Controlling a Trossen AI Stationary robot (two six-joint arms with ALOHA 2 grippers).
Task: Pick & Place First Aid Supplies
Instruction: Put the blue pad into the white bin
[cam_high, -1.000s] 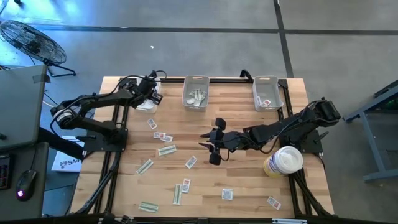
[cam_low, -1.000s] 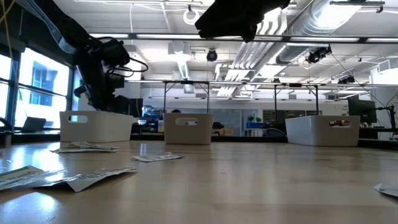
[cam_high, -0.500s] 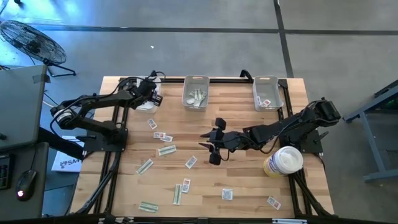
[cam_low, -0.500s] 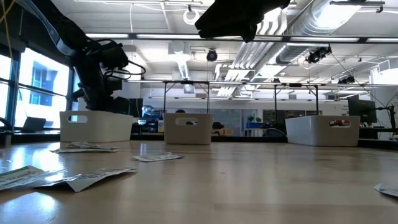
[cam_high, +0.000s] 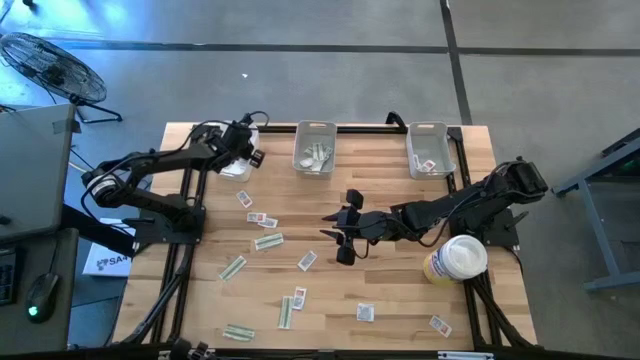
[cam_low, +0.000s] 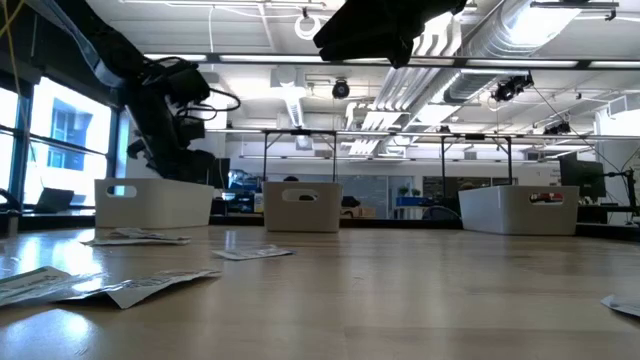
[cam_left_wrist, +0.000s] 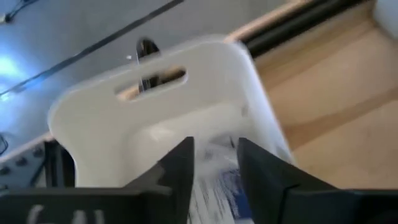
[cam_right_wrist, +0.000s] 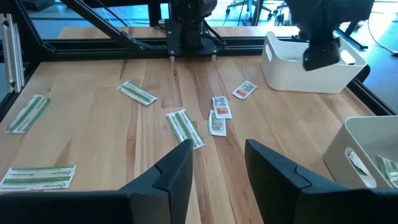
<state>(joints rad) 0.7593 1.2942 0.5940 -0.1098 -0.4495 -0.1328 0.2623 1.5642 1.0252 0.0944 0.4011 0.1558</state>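
Observation:
The first aid supplies lie scattered on the wooden table (cam_high: 400, 300): white packets (cam_high: 260, 218) and pale green strips (cam_high: 268, 241); more lie in the bins. My left gripper (cam_high: 248, 152) hangs over the left white bin (cam_left_wrist: 155, 106) at the far left, fingers apart (cam_left_wrist: 214, 162). A blurred white packet with blue marks (cam_left_wrist: 221, 183) shows in the gap, inside the bin; whether it touches the fingers I cannot tell. My right gripper (cam_right_wrist: 217, 180) hovers open above the table's middle (cam_high: 340, 238), nothing between its fingers.
A middle bin (cam_high: 315, 150) and a right bin (cam_high: 430, 150) stand along the far edge, both with packets inside. A big white-and-yellow tub (cam_high: 456, 260) stands at the right, beside my right arm. Bare wood lies between the middle and right bins.
My left gripper has opened its fingers, staying over the left bin.

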